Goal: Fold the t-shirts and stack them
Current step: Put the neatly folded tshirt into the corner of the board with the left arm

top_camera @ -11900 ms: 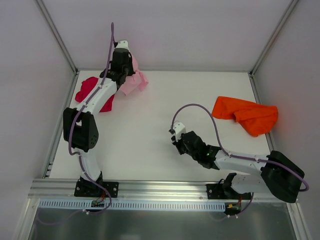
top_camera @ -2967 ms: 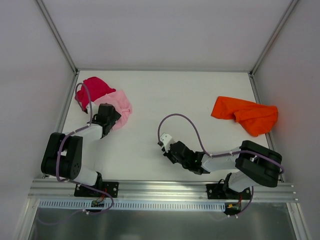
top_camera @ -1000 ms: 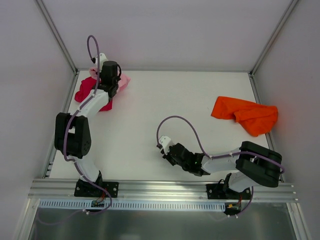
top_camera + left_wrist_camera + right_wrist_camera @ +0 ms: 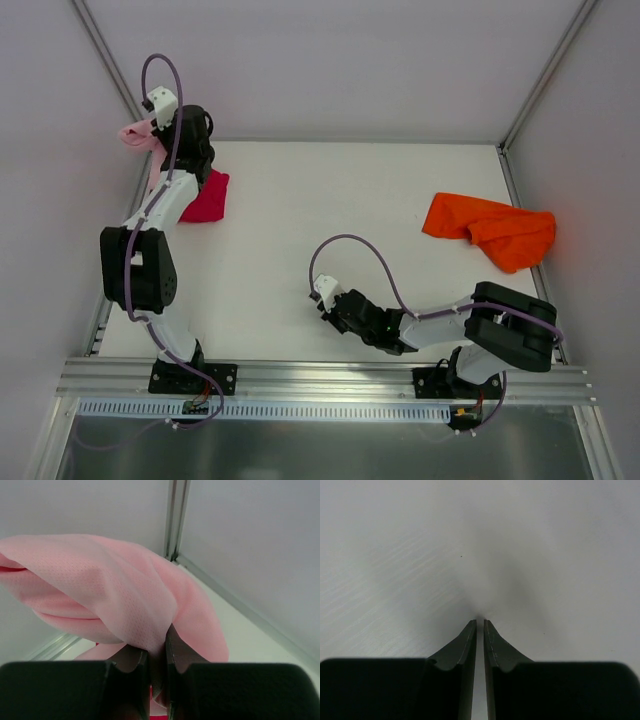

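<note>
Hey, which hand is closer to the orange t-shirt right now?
Right. The right hand is near the front centre, the orange t-shirt to its right and farther back. The left hand is in the far left corner, pinching the pink t-shirt.

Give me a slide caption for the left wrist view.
Left gripper shut on the pink t-shirt, bunched before the corner post.

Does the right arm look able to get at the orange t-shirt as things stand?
Probably yes. The orange t-shirt lies uncovered on the table, on the same side as the right arm, with bare surface between them. Its jaws are shut and empty, so they would need to open first.
</note>
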`<action>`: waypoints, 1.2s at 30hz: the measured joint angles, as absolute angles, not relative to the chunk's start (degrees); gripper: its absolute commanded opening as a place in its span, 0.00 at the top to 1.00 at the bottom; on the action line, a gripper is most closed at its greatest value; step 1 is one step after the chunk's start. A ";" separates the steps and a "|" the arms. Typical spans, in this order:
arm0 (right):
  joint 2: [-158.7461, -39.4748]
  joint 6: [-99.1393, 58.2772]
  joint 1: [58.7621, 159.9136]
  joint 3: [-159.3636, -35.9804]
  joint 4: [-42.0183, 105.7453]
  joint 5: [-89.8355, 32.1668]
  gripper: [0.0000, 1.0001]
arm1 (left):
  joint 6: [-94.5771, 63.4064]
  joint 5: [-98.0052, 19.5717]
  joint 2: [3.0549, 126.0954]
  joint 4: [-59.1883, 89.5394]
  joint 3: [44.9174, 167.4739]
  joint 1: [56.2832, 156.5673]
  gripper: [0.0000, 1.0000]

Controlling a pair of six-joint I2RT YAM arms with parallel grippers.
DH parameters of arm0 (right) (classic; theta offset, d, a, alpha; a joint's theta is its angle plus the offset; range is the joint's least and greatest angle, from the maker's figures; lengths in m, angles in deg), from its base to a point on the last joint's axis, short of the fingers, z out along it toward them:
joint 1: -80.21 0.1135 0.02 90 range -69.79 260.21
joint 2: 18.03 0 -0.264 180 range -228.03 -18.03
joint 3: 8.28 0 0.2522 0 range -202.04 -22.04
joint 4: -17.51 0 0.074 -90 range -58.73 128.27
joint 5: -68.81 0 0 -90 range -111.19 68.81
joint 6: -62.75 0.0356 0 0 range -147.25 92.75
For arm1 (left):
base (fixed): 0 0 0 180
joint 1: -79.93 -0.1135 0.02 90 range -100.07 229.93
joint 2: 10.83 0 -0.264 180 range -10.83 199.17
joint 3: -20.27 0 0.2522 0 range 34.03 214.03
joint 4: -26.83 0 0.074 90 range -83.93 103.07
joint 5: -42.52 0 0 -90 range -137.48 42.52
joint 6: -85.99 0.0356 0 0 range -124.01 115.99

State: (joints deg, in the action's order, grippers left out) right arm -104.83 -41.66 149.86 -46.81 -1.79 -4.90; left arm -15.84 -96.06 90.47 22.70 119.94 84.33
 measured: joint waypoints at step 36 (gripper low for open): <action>-104.97 -41.88 151.04 -47.88 0.11 -4.51 0.86 | -49.52 -79.40 96.32 11.09 105.33 89.42 0.74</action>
State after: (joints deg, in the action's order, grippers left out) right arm -104.97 -41.88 151.04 -47.88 0.11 -4.51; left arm -49.52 -79.40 96.32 11.09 105.33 89.42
